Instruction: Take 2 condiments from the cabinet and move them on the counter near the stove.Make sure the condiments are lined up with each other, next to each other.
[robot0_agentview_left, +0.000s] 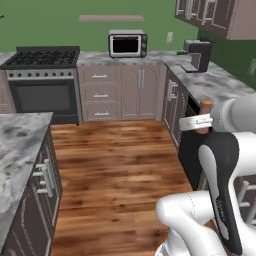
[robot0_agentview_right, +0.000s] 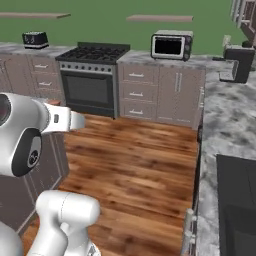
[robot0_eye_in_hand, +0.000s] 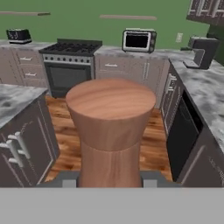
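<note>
Wooden condiment bottle gripped between the fingers of the gripper, jaws narrowed onto its lower body, flared paler top standing up toward the hand camera. Carried in mid-air over the plank floor, well away from the stove at the far wall and from the marble counter beside it.

Main risk from here — a top-heavy mill held low down, so any quick swing or a jolt of the base could tip it in the grip or let it slip. Could also clip the counter edge on approach if brought in too low, or land too far from the stove to line up with a second bottle. No second bottle in sight, so half the job is judged to remain.

Arm folded close over the base, forearm level, hand reaching forward with the bottle held roughly upright — wrist near the right-hand counter run in the left base view.
</note>
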